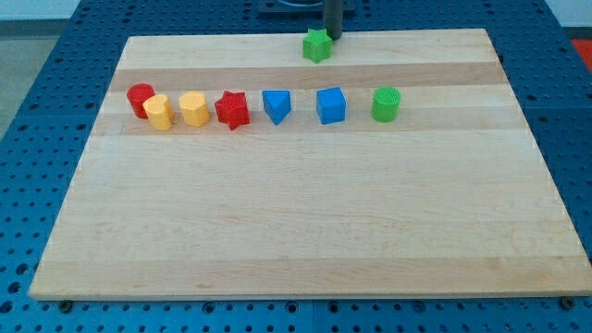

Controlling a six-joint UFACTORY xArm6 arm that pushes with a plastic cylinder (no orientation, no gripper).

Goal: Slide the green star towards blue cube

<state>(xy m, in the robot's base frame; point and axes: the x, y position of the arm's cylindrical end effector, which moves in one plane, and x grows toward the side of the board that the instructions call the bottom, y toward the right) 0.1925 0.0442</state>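
Observation:
The green star (316, 45) lies near the top edge of the wooden board, a little right of centre. My tip (333, 38) is just to the star's upper right, touching or nearly touching it. The blue cube (331, 105) sits below the star in a row of blocks across the upper part of the board.
The row holds, from the view's left, a red cylinder (141, 98), a yellow block (159, 113), a yellow hexagonal block (193, 108), a red star (232, 110), a blue triangular block (276, 106), then the blue cube and a green cylinder (386, 104). The board (305, 222) rests on a blue perforated table.

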